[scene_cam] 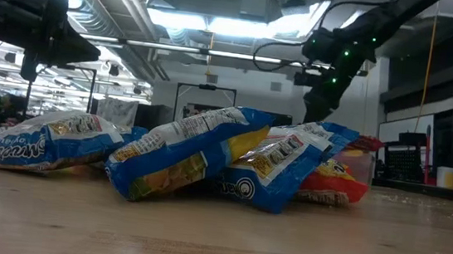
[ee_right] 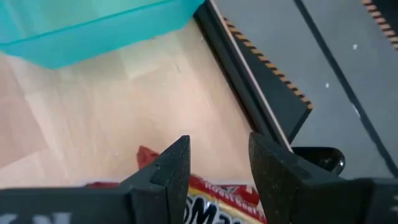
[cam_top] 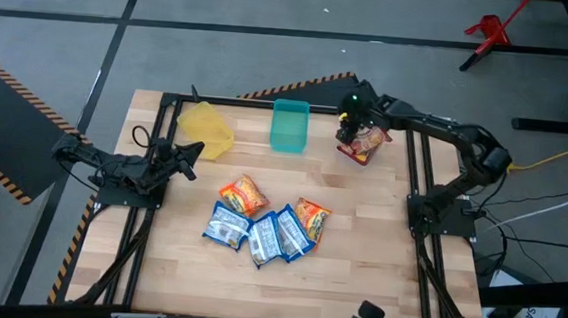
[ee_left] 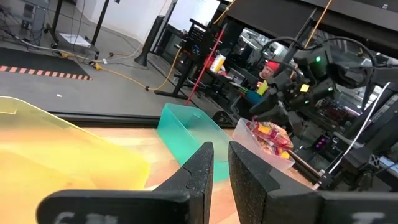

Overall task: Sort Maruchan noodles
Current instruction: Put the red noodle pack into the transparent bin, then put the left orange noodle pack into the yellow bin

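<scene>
right arm's gripper over a red ramen packet at the upper right; five packets heaped mid-table.

the right gripper (cam_top: 353,124) hangs over a red and orange glossy maruchan noodle packet (cam_top: 365,143) that lies in a clear plastic bin (ee_left: 264,149) in the upper right of the wooden table (cam_top: 355,284), just right of the teal plastic bin (cam_top: 288,125); its dark fingers (ee_right: 168,165) stand spread with the packet below and nothing pinched between them. the left gripper (cam_top: 192,153) waits at centre left beside the yellow plastic bin (cam_top: 206,130), fingers nearly pressed together, a thin gap between them, empty. in the middle of the frame lie five flat packets, touching and overlapping: three blue-and-white ones (cam_top: 264,236) and two orange-yellow ones (cam_top: 244,193).
</scene>
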Robot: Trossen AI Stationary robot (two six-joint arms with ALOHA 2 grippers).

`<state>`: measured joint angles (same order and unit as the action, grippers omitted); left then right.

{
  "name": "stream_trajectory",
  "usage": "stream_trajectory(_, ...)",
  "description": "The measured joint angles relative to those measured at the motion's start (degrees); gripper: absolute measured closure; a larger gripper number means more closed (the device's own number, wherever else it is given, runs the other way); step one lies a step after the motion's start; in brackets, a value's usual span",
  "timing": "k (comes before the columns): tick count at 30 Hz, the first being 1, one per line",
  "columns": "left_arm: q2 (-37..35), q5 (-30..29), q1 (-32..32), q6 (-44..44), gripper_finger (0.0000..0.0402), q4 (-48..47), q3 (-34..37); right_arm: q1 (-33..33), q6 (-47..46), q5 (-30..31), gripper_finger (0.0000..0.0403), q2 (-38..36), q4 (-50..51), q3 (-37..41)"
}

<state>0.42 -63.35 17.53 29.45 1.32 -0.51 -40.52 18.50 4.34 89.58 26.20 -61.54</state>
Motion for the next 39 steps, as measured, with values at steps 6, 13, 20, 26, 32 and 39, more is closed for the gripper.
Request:
stream_trajectory(6,0.00,0.00,-0.01,-0.02,0.0357,-0.02,0.00,0.01,-0.20,-3.19,0.0256,0.00,7.63,-2.16)
stream_trajectory(13,0.01,0.04,-0.01,-0.04,0.0357,-0.01,0.00,0.03,-0.42,-5.46,0.0256,-0.01,11.35,-2.21)
stream_trajectory(20,0.01,0.50,-0.01,-0.06,0.0357,0.02,0.00,0.05,0.90,-9.04,0.0256,-1.64,13.17,-2.21)
stream_trajectory(26,0.00,0.57,0.00,-0.04,0.0357,0.03,0.00,0.05,0.78,-11.52,0.0256,-3.95,16.33,-2.21)
stream_trajectory(32,0.01,-0.02,0.01,0.00,0.0357,0.00,0.00,0.05,-0.90,-15.05,0.0256,-5.69,19.94,-2.12)
stream_trajectory(39,0.00,-3.64,0.01,1.53,0.0357,0.66,0.07,4.84,-4.68,-26.01,0.0256,-7.17,15.88,-2.12)
